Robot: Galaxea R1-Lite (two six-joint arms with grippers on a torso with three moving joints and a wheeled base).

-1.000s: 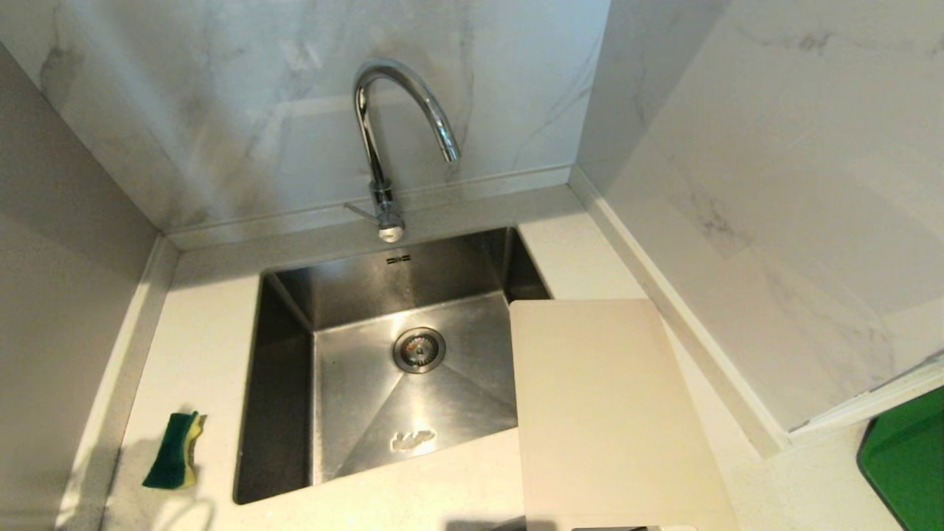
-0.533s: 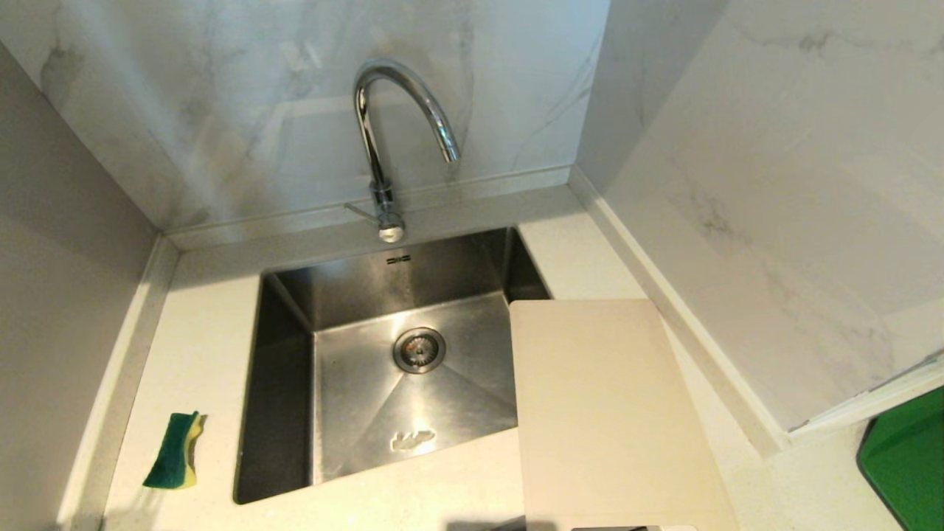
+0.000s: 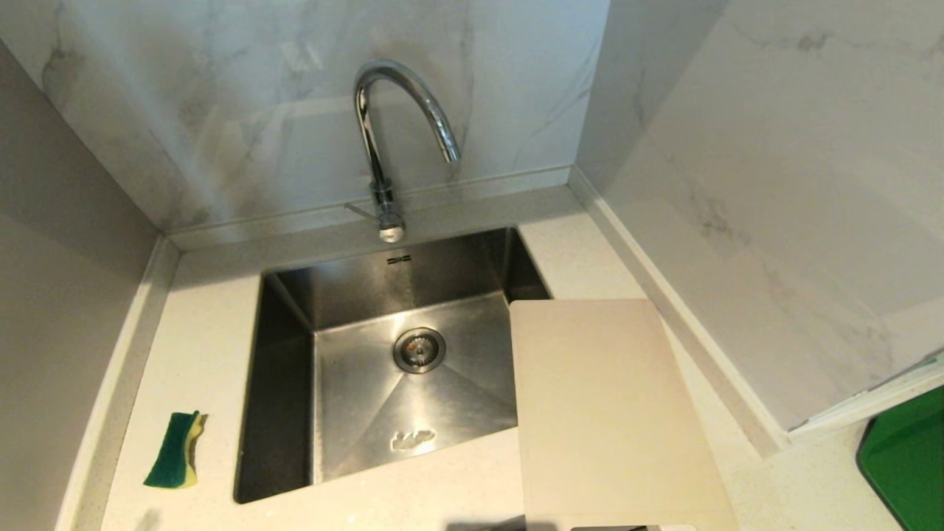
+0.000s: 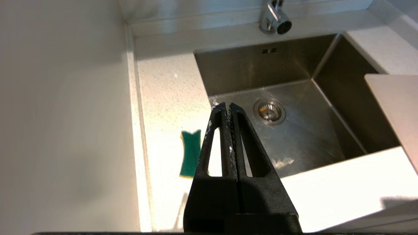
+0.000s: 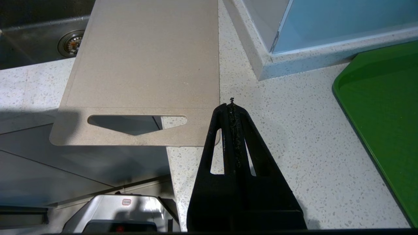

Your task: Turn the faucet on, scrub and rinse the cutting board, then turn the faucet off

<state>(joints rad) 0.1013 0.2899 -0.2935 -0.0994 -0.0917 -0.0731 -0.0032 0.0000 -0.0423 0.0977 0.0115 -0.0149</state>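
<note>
The chrome faucet (image 3: 372,140) stands behind the sink, its thin lever (image 3: 360,212) pointing left, and no water runs from the spout. The beige cutting board (image 3: 612,413) lies flat on the counter right of the sink, overlapping the basin's right edge. Its handle cut-out end (image 5: 137,122) overhangs the counter front. My left gripper (image 4: 228,104) is shut and empty, held up in front of the sink and the green-and-yellow sponge (image 4: 190,153). My right gripper (image 5: 232,105) is shut and empty, just off the board's near right corner. Neither gripper shows in the head view.
The steel sink (image 3: 284,295) has a drain (image 3: 419,349) in its floor. The sponge (image 3: 175,450) lies on the counter left of it. A green tray (image 3: 907,464) sits at the far right. Walls close in on the left, back and right.
A shadow on the counter by the sponge has shrunk away toward the front edge. The board, sponge and faucet have not moved.
</note>
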